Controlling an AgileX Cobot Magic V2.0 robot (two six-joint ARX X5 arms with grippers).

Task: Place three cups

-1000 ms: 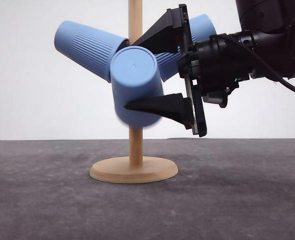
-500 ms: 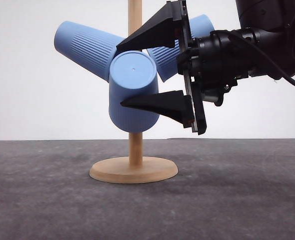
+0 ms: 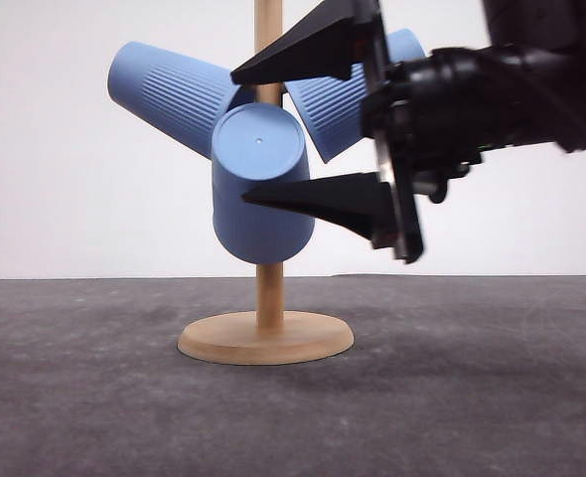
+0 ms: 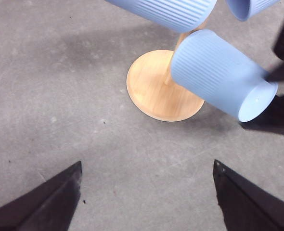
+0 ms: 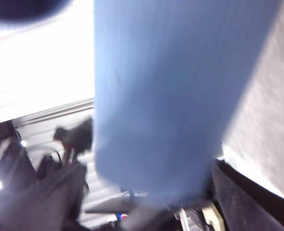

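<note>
On the wooden stand (image 3: 267, 298) all three cups (image 3: 259, 184) hang on pegs, so I keep the right gripper (image 3: 318, 129) jaws spread around the front one.

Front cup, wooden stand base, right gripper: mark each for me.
Front cup (image 3: 258, 149), front view, on its flat base.
Wooden stand base (image 3: 265, 337), front view, on the disc's edge.
Right gripper (image 3: 241, 134), front view, between its fingertips.
</note>
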